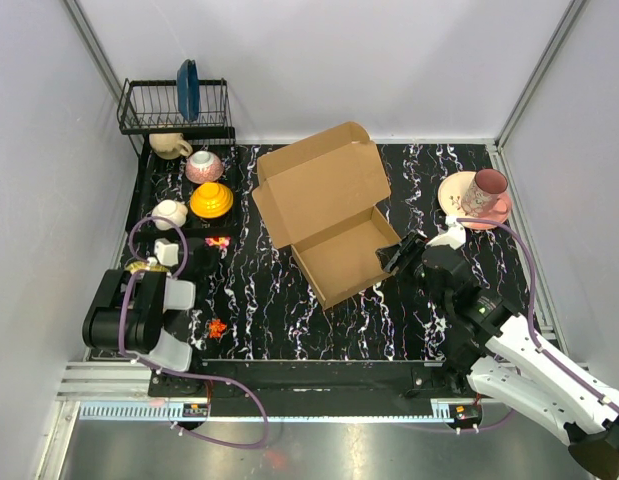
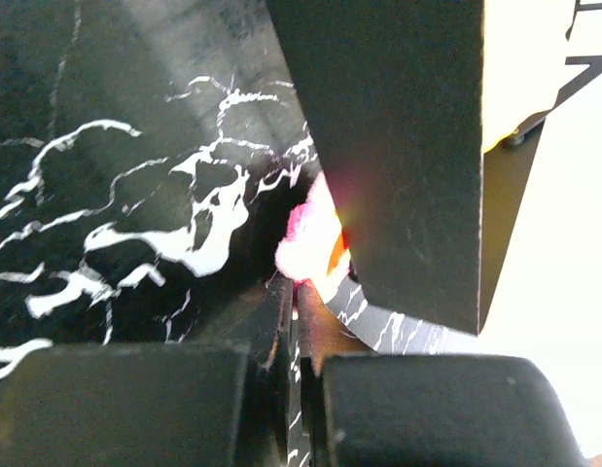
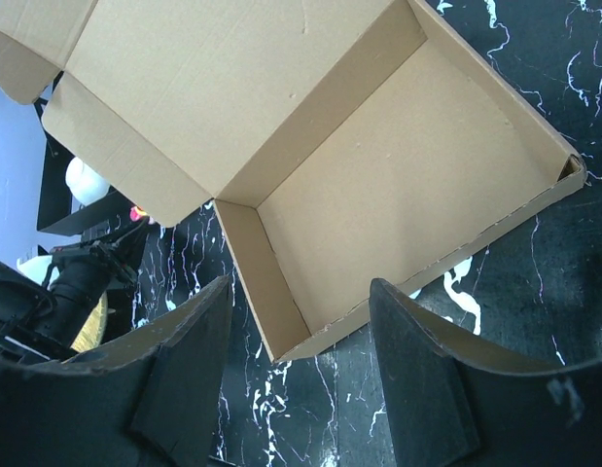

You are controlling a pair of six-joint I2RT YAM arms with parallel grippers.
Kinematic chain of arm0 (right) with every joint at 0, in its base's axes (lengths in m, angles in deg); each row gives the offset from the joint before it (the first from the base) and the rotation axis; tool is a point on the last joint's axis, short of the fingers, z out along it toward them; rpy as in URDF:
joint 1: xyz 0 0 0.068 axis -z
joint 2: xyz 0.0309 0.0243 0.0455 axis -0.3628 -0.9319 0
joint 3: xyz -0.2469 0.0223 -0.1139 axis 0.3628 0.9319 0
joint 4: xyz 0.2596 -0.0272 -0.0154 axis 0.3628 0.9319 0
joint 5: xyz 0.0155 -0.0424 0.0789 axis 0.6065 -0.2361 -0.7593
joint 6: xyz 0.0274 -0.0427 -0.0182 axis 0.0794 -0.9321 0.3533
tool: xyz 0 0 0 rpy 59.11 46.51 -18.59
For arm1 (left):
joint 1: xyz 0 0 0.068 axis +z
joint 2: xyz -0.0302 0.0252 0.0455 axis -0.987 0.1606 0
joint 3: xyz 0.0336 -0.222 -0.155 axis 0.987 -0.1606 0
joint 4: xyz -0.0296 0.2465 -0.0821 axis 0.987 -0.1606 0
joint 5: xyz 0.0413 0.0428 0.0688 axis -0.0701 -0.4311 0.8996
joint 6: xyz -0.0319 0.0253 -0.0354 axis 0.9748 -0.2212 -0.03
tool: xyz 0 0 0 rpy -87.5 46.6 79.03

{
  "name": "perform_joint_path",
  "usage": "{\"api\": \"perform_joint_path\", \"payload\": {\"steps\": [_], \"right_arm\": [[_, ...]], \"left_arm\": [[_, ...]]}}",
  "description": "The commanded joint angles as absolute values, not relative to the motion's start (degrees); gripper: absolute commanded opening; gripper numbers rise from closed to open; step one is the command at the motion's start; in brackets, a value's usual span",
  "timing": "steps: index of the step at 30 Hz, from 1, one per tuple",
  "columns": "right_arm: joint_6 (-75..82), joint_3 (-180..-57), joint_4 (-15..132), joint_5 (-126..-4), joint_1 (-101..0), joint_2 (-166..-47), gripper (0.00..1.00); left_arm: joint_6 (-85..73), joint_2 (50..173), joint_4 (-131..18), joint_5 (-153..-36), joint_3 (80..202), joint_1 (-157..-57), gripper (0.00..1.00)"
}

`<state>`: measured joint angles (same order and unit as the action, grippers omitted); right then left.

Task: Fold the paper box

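Jaws of the left gripper [image 2: 293, 331] are pressed together on a pink flower, low at the near-left edge; the right gripper [image 1: 404, 255] is spread and empty, just beside the near-right wall of the paper box [image 1: 347, 262] at mid-table; its lid [image 1: 319, 175] lies open beyond; unbraced, the light box may skid under a push rather than fold.

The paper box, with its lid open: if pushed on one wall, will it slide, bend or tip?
The paper box is empty thin cardboard, so probably light; it would likely slide on the smooth table. Its thin walls may flex under the right tool. The open lid hangs on a crease, so it may swing.
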<state>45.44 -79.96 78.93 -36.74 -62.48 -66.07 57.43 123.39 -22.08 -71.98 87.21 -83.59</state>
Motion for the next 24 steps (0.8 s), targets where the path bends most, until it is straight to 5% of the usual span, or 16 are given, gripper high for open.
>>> {"api": "perform_joint_path", "payload": {"steps": [1, 10, 20, 24], "right_arm": [[44.6, -81.0, 76.9, -35.1, -62.8, -65.6, 0.64], [43.4, -82.2, 75.1, -36.6, -62.8, -66.6, 0.63], [40.1, -86.1, 77.7, -35.1, -62.8, -64.8, 0.63], [36.3, -87.9, 79.7, -30.9, -62.8, -63.3, 0.63]], "left_arm": [[56.7, 112.9, -21.5, -73.6, 81.6, -84.4, 0.00], [50.1, 72.0, -51.7, -74.8, 83.7, -86.2, 0.00], [47.3, 68.1, -54.3, -75.3, 93.0, -106.0, 0.00], [43.6, 80.9, -52.9, -77.7, 102.9, -119.2, 0.00]]}}
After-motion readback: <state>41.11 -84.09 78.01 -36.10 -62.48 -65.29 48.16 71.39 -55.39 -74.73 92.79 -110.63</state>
